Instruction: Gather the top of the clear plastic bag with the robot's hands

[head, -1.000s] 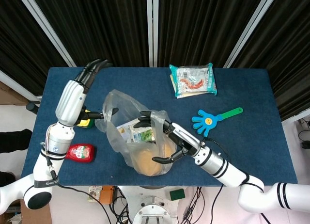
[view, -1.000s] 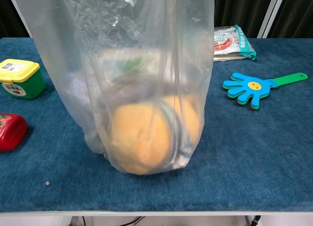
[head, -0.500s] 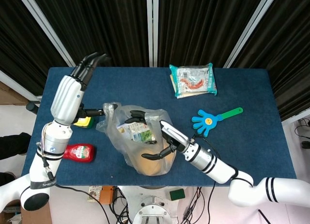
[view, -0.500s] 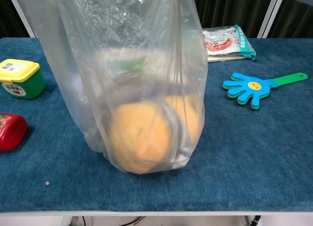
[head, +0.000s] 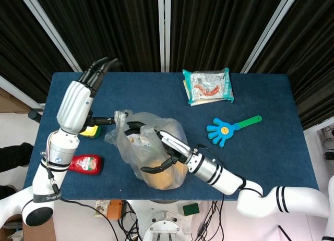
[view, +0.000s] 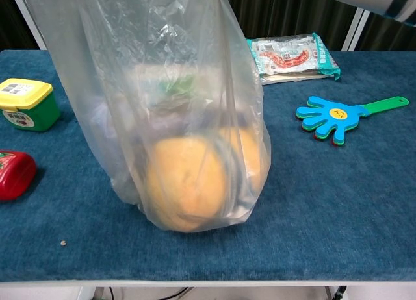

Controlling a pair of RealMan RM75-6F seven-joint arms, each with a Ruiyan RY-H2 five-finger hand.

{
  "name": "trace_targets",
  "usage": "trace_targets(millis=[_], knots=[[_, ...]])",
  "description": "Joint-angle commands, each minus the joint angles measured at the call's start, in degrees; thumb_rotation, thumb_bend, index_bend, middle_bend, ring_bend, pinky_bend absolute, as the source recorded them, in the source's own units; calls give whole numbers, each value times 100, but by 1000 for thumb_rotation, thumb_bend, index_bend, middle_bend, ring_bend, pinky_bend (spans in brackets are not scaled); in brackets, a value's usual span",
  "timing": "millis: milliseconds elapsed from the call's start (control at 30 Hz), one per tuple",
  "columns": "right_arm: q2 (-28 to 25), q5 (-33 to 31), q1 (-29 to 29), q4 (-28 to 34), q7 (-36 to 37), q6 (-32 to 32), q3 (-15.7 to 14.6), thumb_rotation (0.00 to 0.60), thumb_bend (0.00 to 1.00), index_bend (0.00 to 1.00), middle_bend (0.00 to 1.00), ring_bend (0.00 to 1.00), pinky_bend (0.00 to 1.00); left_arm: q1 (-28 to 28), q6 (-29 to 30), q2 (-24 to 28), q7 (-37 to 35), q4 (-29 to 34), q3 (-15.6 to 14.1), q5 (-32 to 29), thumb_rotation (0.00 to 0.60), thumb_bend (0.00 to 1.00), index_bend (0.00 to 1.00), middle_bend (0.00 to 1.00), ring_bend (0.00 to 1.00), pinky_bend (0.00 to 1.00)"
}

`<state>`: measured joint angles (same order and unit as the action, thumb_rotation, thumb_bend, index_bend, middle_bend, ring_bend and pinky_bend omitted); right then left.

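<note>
Clear plastic bag stands upright near the front edge of the counter, left of centre, with a round orange item and packets inside. Left robot hand is above the bag's left side: its thumb appears to pinch the bag's top rim while the other fingers point up and away. Right robot hand is at the bag mouth, fingers spread and curled around the rim film; holding nothing firmly as far as I can tell. Top not gathered yet.

To do the step well, I'd judge: bring both hands together above the mouth, sweep loose film inward, close the fingers on bunched plastic only, and keep the lift light so the bag doesn't tip.

Room: open counter to the right and back. Green-yellow tub and red bottle sit near the left edge, close to the left arm. Blue hand-shaped clapper and snack pack lie well apart to the right and back.
</note>
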<state>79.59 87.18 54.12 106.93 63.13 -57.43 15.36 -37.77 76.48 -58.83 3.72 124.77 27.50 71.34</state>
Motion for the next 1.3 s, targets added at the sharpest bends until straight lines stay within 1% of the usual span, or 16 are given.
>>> trace_targets(millis=[33, 367, 633, 700, 1100, 1200, 1300], knots=[[40, -50, 59, -25, -40, 64, 54, 600, 213, 75, 129, 12, 71, -26, -21, 19, 44, 15, 0, -27, 600, 70, 80, 171, 81, 200], [215, -329, 234, -154, -33, 302, 231, 600, 214, 75, 129, 13, 80, -159, -27, -14, 382, 131, -10, -70, 600, 69, 80, 171, 81, 202], [425, -535, 404, -285, 108, 478, 441, 600, 214, 75, 129, 14, 87, -411, -97, 26, 1073, 414, 64, -408, 600, 70, 80, 171, 81, 202], [484, -588, 448, -337, 110, 520, 493, 600, 214, 75, 129, 14, 87, -450, -80, 59, 1183, 480, 102, -519, 600, 70, 80, 171, 81, 201], [720, -633, 649, -523, 161, 773, 588, 600, 211, 73, 126, 13, 88, -807, -266, 233, 1675, 663, 234, -1141, 600, 67, 82, 171, 81, 202], [726, -683, 709, -510, 283, 861, 676, 600, 211, 73, 129, 15, 89, -948, -318, 273, 1805, 673, 302, -1394, 600, 62, 83, 171, 81, 202], [724, -665, 765, -500, 275, 915, 726, 600, 211, 74, 133, 17, 94, -1104, -413, 354, 1856, 708, 414, -1807, 600, 61, 83, 171, 81, 202]])
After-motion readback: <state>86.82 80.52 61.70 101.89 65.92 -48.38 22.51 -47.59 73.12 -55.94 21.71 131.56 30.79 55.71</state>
